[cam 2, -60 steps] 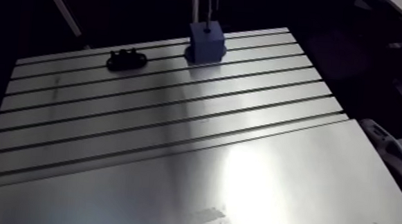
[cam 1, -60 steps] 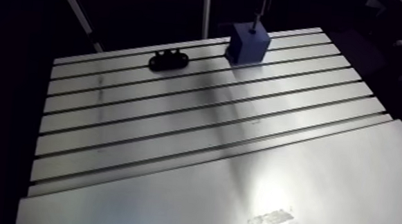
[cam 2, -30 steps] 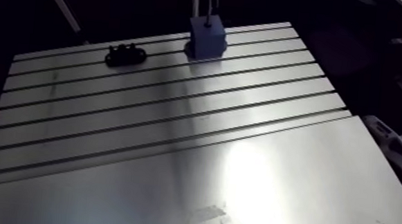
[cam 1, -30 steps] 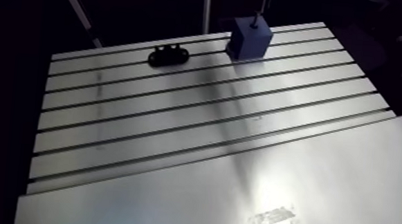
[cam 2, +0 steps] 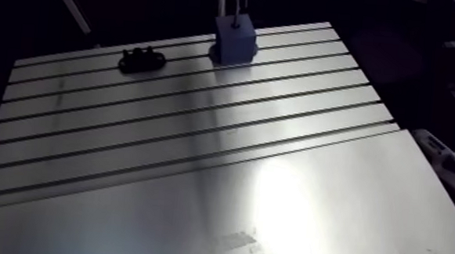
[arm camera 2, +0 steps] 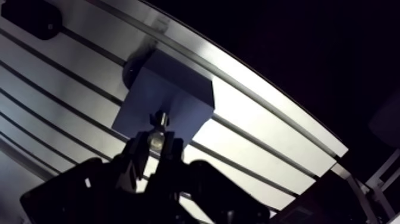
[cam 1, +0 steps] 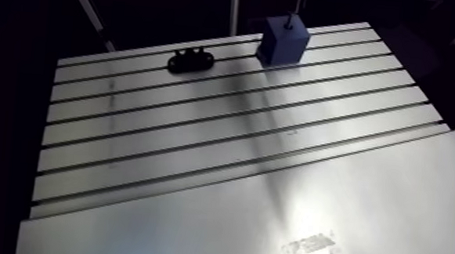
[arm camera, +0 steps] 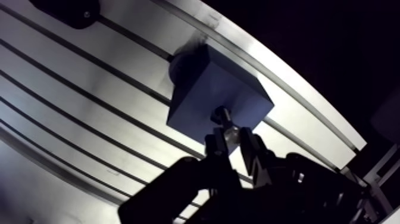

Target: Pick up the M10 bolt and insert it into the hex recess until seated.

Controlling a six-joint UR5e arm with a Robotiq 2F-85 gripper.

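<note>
A blue block (arm camera: 202, 89) stands near the far edge of the slotted table (cam 1: 198, 134); in the arm view the blue block (cam 1: 284, 41) is small and far off. The wrist view shows my gripper (arm camera: 233, 138) shut on the M10 bolt (arm camera: 224, 117), a short silvery bolt held upright between the fingertips (arm camera: 215, 146). The bolt's lower end sits at the block's top face, near the middle. The hex recess itself is hidden under the bolt. In the arm view the bolt (cam 1: 291, 16) is a thin dark stem above the block.
A black clamp-like fixture (cam 1: 189, 58) lies on the table beside the block, a few slots' width away. The table's far edge (arm camera: 286, 77) runs just behind the block. A pale tape patch (cam 1: 311, 246) marks the smooth near plate.
The whole arm view has shifted slightly, so the camera moved. The bolt stays above the block, and the block and black fixture have not moved on the table.
</note>
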